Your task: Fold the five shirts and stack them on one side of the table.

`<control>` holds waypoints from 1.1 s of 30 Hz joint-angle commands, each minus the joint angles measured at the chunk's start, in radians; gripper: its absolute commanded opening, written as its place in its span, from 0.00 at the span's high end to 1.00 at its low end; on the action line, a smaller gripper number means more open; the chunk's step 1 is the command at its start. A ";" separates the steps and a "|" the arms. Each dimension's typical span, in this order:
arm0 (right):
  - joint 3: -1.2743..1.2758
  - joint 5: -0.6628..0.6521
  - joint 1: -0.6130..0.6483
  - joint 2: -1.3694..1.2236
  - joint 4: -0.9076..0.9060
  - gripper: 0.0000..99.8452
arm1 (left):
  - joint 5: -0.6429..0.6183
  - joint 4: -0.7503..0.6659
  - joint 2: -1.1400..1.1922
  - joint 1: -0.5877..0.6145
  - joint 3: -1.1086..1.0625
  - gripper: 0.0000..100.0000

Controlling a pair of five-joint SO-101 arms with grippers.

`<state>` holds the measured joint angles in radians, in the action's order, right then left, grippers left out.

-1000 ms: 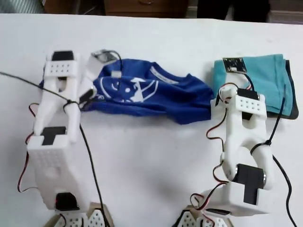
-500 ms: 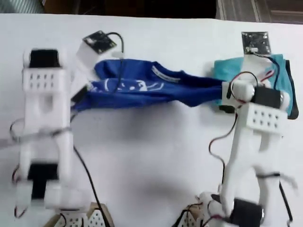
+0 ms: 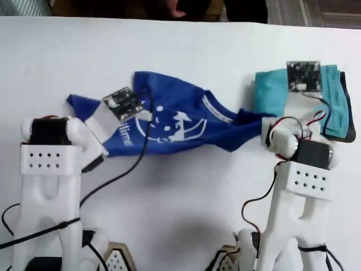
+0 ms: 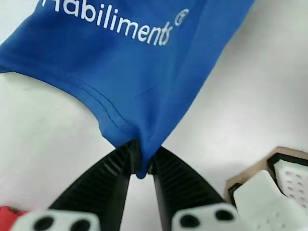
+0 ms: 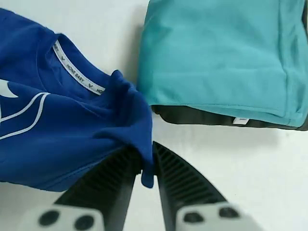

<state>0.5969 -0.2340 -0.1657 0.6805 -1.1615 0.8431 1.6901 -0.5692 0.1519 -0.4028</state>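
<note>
A blue shirt (image 3: 175, 127) with a white print is held stretched between the two arms over the middle of the table. My left gripper (image 4: 143, 163) is shut on a fold of the blue shirt (image 4: 130, 72) at its hem end. My right gripper (image 5: 147, 168) is shut on a corner of the blue shirt (image 5: 67, 139) near the collar. A folded teal shirt (image 3: 271, 96) lies on a dark folded one (image 3: 348, 127) at the table's right side, also in the right wrist view as the teal shirt (image 5: 216, 57) just beyond the right gripper.
The white table (image 3: 186, 192) has free room in front of the blue shirt and behind it. Both arm bodies (image 3: 48, 186) stand at the near edge, with cables trailing across the table. The arm bases (image 3: 118, 261) sit at the front.
Both grippers have lifted and spread the blue shirt. It went from a bunched strip to a wider, opened shape, and the left end moved nearer to the front.
</note>
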 commanded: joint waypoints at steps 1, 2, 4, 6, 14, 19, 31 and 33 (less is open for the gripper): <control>0.094 0.006 0.004 0.035 0.084 0.98 | 0.025 -0.066 -0.026 0.055 -0.025 0.97; 0.129 0.006 0.004 0.035 0.108 0.98 | 0.026 -0.084 -0.026 0.066 -0.042 0.97; 0.190 0.006 0.004 0.035 0.153 0.98 | 0.028 -0.121 -0.026 0.071 -0.101 0.97; 0.241 0.006 0.004 0.035 0.176 0.98 | 0.023 -0.166 -0.026 0.066 -0.193 0.97; 0.381 0.006 0.004 0.035 0.306 0.98 | 0.028 -0.377 -0.026 0.071 -0.489 0.96; 0.439 0.006 0.004 0.035 0.357 0.98 | 0.029 -0.322 -0.028 0.071 -0.430 0.80; 0.457 0.008 0.004 0.035 0.383 0.98 | -0.057 -0.373 0.170 0.071 -0.183 0.79; 0.457 0.008 0.004 0.035 0.383 0.98 | -0.057 -0.396 0.267 0.075 -0.171 0.79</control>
<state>1.0587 -0.2340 -0.1672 0.6836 -0.7948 0.7971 1.3311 -0.4035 0.2102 -0.6099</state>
